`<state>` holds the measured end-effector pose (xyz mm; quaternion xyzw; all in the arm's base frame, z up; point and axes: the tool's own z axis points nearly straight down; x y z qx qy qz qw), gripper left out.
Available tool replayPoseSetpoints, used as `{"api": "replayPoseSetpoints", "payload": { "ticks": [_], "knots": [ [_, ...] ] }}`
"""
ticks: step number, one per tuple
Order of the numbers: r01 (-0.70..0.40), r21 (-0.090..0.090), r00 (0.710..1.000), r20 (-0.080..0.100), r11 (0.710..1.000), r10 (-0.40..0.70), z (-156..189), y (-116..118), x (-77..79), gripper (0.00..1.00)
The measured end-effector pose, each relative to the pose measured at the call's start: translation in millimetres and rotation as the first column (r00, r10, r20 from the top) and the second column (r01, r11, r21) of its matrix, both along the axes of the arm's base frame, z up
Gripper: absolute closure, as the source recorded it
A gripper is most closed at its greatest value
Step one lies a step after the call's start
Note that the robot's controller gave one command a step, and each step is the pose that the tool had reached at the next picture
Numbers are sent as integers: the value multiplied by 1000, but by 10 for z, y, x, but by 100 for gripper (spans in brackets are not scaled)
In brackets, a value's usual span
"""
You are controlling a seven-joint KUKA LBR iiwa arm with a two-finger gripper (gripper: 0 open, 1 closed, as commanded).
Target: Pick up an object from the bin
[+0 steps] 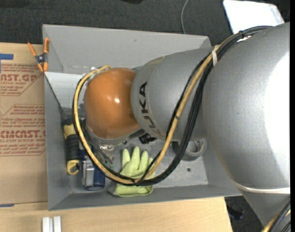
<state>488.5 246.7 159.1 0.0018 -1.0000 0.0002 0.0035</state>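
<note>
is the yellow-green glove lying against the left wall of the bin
No, the yellow-green glove lies at the middle of the bin's lower wall, right of the blue thing.

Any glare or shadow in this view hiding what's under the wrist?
Camera view: one small glare spot on the orange cover; the arm shades the bin floor beneath it, dark along the left wall; the yellow-green glove by the near wall is well lit.
</note>
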Motion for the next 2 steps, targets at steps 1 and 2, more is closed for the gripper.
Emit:
{"api": "replayPoseSetpoints", "payload": {
  "ticks": [1, 2],
  "knots": [
    [2, 2, 1000, 7, 1000, -2, 39, -10, 24, 0],
    [-402, 3, 916, 7, 916, 401, -765, -414, 21, 0]
  ]
}}
